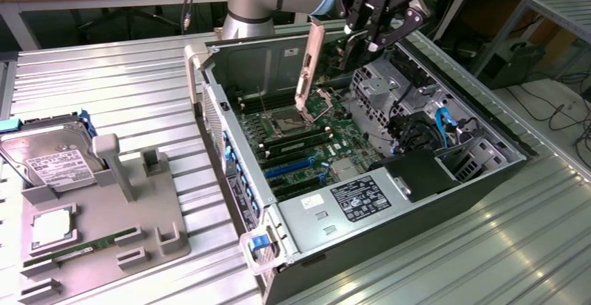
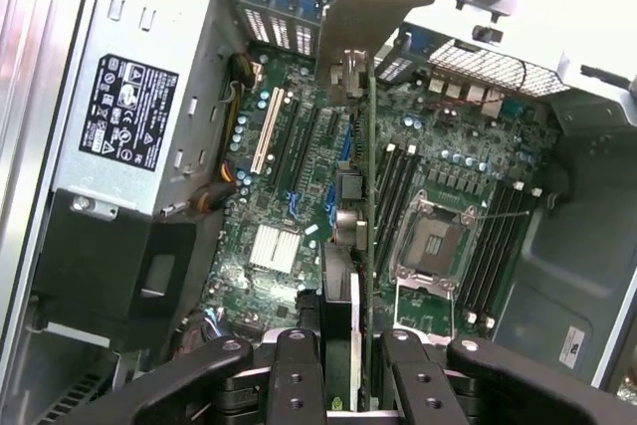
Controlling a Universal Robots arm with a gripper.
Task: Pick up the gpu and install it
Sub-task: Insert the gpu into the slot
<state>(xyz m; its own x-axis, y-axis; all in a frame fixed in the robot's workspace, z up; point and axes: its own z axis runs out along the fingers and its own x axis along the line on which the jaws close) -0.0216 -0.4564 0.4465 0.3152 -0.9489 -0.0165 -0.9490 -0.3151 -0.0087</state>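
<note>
Black hand (image 2: 350, 380): clamped on the gpu (image 2: 341, 320), which hangs edge-on above the motherboard (image 2: 289, 201).
Expansion slots (image 2: 265, 131): line your card's edge up parallel to them, bracket toward the case's rear openings.

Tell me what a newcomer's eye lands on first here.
The open computer case lies on its side in the middle of the exterior view, with its motherboard bare. Over the board, the tool grips the gpu on edge, clear of any slot, its metal bracket hanging down. At the exterior view's left, a grey holder carries a hard drive.
</note>
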